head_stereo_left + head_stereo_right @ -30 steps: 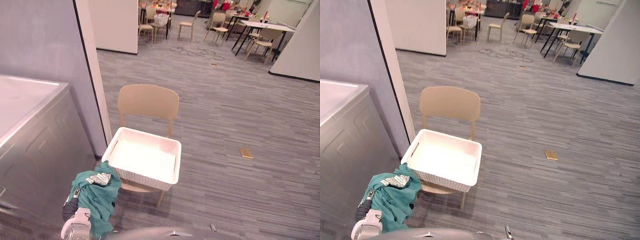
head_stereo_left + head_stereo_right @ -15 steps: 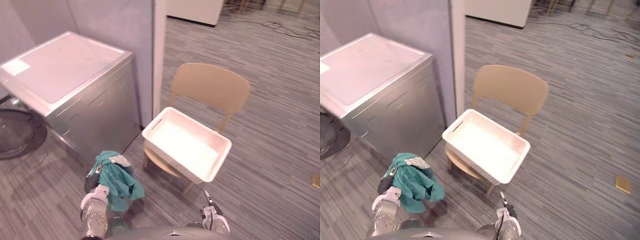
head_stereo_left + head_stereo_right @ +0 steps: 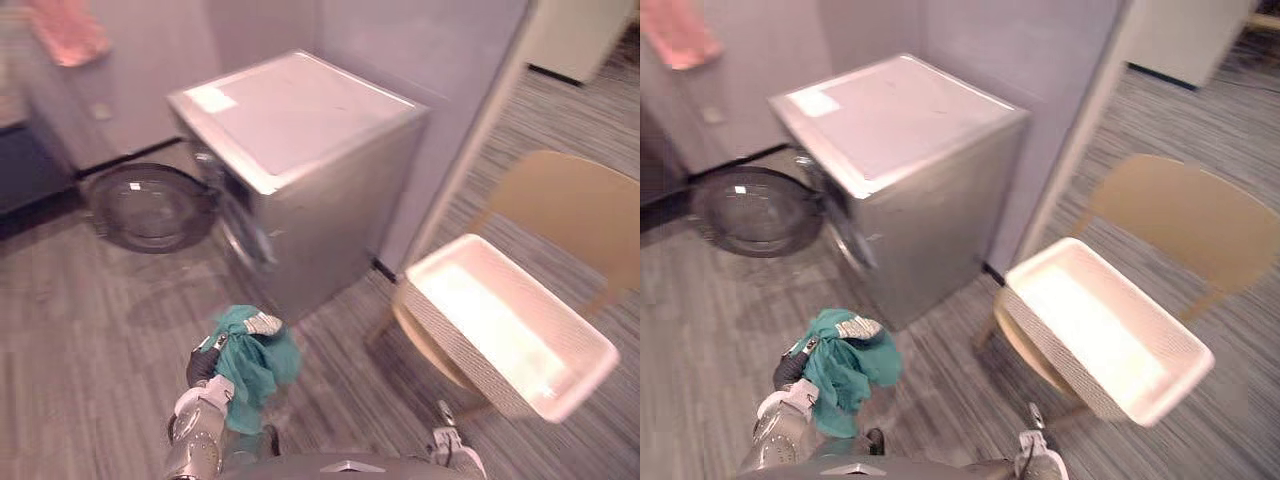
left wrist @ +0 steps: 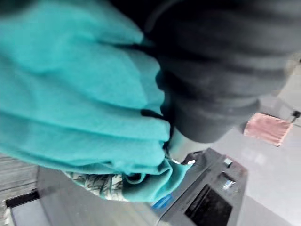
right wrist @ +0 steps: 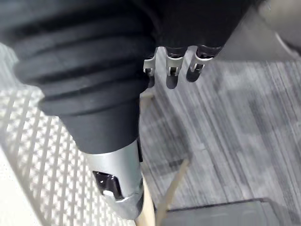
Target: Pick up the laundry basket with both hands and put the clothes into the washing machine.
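The task's clothing reaches me as one teal garment (image 3: 250,358) with a grey patterned strip at its top, bunched in the lower left of the head views. It sits heaped over my left hand (image 3: 203,368) and is carried clear of the floor, a tail of cloth hanging below. The left wrist view shows teal folds wrapped right across the hand, and it is clenched on the cloth

The white rectangular laundry basket (image 3: 505,335), with textured woven-look walls, rests tilted on the seat of a beige plastic chair (image 3: 570,205) at the right of the frame. My right hand (image 3: 447,452) shows at the bottom edge, below the basket and apart from it; it is released. In its wrist view the basket wall lies just beside it

The silver front-loading washing machine (image 3: 300,130) stands at upper centre against a pale lilac wall (image 3: 400,40), its round glass door (image 3: 150,205) swung open to the left. A pink cloth (image 3: 70,30) hangs in the upper left corner. The floor (image 3: 80,340) is grey striped carpet
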{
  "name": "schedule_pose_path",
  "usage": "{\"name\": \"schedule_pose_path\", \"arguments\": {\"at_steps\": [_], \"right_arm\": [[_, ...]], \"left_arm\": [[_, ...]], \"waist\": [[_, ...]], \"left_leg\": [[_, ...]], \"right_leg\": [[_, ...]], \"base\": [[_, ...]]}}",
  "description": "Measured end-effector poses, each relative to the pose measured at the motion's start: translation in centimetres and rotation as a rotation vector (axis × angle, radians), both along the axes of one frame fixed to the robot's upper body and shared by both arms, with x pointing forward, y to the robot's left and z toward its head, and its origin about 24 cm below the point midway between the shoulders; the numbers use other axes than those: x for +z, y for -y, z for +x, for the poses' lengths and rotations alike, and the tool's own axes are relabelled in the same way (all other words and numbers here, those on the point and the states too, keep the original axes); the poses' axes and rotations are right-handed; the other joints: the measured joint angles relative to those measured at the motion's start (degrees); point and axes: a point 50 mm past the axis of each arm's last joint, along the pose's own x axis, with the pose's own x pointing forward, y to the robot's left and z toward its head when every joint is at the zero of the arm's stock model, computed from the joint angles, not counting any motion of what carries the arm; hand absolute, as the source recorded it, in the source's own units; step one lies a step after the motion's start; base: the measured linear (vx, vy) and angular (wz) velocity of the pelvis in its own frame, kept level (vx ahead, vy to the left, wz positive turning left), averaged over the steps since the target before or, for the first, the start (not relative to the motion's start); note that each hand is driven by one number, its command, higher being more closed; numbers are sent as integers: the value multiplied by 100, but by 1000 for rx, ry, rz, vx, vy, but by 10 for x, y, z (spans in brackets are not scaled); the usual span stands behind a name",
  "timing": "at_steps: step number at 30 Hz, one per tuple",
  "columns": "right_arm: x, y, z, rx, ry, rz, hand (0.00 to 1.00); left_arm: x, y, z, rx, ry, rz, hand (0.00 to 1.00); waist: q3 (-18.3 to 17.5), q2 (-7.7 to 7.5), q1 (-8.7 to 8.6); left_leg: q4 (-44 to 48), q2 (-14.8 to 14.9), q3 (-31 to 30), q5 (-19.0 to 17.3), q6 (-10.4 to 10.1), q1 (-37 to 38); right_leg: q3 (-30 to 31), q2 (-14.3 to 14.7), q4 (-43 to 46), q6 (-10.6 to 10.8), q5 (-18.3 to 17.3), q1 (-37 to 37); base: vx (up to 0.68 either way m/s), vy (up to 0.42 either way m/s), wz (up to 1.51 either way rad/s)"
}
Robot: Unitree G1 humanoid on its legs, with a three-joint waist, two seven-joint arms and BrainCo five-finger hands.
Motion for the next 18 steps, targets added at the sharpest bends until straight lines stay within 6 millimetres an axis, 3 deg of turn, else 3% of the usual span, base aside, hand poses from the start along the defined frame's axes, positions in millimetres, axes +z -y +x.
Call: {"name": "schedule_pose_path", "arguments": {"at_steps": [1, 2, 3, 4, 5, 6, 7, 8, 10, 12, 14, 15, 16, 17, 18], "right_arm": [[-2, -8, 0, 2, -1, 26, 0], [-7, -28, -4, 4, -14, 88, 0], [-9, -37, -6, -4, -16, 111, 0], [-11, -41, -13, -9, -32, 123, 0], [-15, -40, -31, -17, -81, 136, 0], [-15, -31, -47, -30, -113, 112, 0], [-16, -31, -53, -34, -127, 111, 0], [-17, -31, -62, -48, -144, 116, 0], [-18, -33, -74, -29, -175, 112, 0], [-18, -42, -82, 11, -197, 125, 0], [-17, -32, -82, 24, -199, 95, 0], [-15, -26, -73, 22, -174, 66, 0], [-14, -23, -68, 22, -160, 58, 0], [-12, -19, -60, 29, -135, 44, 0], [-9, -18, -52, 48, -109, 30, 0]], "left_arm": [[1, -2, 1, -4, 5, 9, 100], [4, -3, 3, -17, 18, 29, 100], [4, 4, 4, -47, 18, 20, 100], [3, 8, 4, -69, 17, 15, 100], [5, 20, 7, -103, 35, -14, 100], [3, 40, 5, -149, 20, -61, 100], [3, 42, 5, -171, 21, -63, 100], [2, 41, 5, -156, 12, -69, 100], [3, 41, 10, -160, 22, -64, 100], [6, 46, 17, -194, 46, -67, 100], [4, 56, 12, -246, 36, -76, 100], [5, 61, 13, -272, 43, -82, 100], [5, 63, 13, -281, 42, -84, 100], [5, 64, 12, -285, 38, -87, 100], [5, 62, 12, -275, 40, -86, 100]], "waist": [[8, -120, -13], [42, -433, -36], [68, -638, -95], [46, -730, -131], [-9, -960, -260], [74, -516, -398], [172, -445, -339], [242, -437, -326], [218, -203, -454], [103, -342, -537], [-142, -205, -571], [-133, -88, -590], [-110, -39, -595], [-66, 20, -595], [34, 11, -555]], "left_leg": [[-87, -24, -27, 21, 32, 60], [-267, -128, -63, 22, 34, 144], [-426, -262, -133, 20, 32, 187], [-475, -414, -115, 12, 45, 190], [578, -486, 291, -302, 243, -191], [1046, -142, 462, -900, 168, -169], [1033, -185, 453, -972, 184, -89], [867, -177, 362, -981, 194, 215], [588, -16, 157, -961, 95, 405], [599, -52, -109, -1075, -75, 459], [965, 107, -250, -1227, -150, 422], [2106, 202, -217, -1199, -285, 49], [2604, 259, -202, -1054, -498, -118], [3677, 404, -216, -454, -1085, -520], [4736, 592, -111, 147, -1284, -975]], "right_leg": [[305, 354, 389, 40, -443, -206], [635, 996, 834, 101, -1119, -547], [619, 1436, 654, 94, -1584, -684], [637, 1574, 190, 88, -1834, -658], [743, 1653, -574, 391, -2311, -572], [391, 1725, -384, 514, -2441, -439], [489, 1707, -112, 567, -2474, -468], [741, 1808, 111, 442, -2553, -518], [932, 2186, -249, 396, -2546, -688], [991, 2233, -755, 444, -1918, -614], [744, 2362, -938, 407, -2012, -392], [649, 2441, -1012, 350, -2070, -210], [628, 2479, -1066, 340, -2077, -80], [597, 2545, -1268, 336, -2075, 265], [644, 2600, -1475, 331, -2075, 676]], "base": [[37, 102, 43], [13, 34, 51], [34, 9, 59], [134, 12, 84], [213, 67, 111], [211, 85, 91], [174, 45, 43], [111, -5, 1], [147, -49, 40], [274, -178, 81], [377, -171, 48], [339, -69, 17], [330, -47, 24], [345, -12, 5], [330, 6, -10]]}}
